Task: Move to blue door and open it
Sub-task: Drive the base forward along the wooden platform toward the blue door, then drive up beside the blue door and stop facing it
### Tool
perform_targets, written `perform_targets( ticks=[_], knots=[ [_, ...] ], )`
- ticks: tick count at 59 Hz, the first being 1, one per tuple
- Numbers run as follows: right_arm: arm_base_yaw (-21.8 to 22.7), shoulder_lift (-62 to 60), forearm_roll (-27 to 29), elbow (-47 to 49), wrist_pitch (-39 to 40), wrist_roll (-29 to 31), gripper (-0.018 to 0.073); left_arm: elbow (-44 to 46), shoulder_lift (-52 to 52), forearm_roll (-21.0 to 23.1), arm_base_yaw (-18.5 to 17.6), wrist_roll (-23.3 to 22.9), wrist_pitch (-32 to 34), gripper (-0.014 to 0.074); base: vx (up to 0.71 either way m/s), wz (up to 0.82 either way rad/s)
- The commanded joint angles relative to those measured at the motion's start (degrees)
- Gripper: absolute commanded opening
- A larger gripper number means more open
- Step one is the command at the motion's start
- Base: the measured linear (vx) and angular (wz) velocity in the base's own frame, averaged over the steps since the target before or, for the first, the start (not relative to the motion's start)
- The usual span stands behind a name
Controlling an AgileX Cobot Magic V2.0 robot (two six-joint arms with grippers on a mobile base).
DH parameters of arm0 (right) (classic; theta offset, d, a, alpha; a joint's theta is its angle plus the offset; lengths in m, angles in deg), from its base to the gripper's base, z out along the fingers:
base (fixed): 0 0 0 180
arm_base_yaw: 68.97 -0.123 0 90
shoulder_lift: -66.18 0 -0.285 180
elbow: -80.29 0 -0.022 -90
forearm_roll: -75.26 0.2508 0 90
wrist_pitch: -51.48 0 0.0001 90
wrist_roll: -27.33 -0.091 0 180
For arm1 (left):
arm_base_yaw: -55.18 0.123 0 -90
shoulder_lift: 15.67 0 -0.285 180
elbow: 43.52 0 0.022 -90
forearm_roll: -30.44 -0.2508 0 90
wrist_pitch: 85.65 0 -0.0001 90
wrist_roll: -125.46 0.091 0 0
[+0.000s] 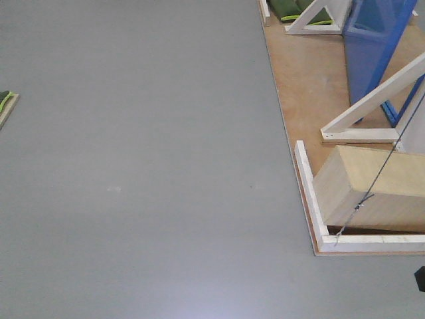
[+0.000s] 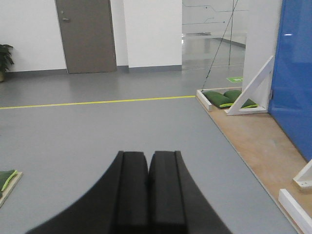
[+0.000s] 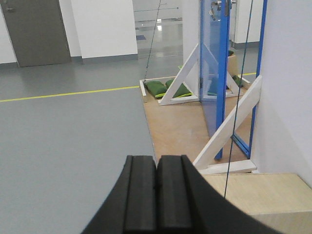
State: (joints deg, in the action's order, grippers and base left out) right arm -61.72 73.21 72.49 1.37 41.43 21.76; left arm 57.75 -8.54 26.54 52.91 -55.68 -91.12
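We are holding our left gripper (image 2: 147, 192) and right gripper (image 3: 157, 195) with pads pressed together, gripping nothing. The blue door (image 3: 214, 92) is standing at our one o'clock on the wooden platform (image 3: 170, 122), with white diagonal braces (image 3: 229, 126) leaning beside it.

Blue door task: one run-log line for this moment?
phase: approach | blue door: ahead-right on wooden platform, no contact | left end effector: shut, empty | right end effector: shut, empty
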Motion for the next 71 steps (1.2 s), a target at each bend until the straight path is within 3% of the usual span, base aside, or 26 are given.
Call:
perform_targets(
  ticks=[1, 71],
  knots=[
    [0.27, -0.77, -0.19, -0.1, 4.77, 0.52, -0.0001, 1.51, -0.87, 0.1, 0.03, -0.37, 4.79, 0.0073, 0.48, 0.0],
    [0.27, -0.77, -0.19, -0.1, 4.84, 0.52, -0.0001, 1.57, -0.87, 0.1, 0.03, -0.37, 4.79, 0.0073, 0.47, -0.01]
  ],
)
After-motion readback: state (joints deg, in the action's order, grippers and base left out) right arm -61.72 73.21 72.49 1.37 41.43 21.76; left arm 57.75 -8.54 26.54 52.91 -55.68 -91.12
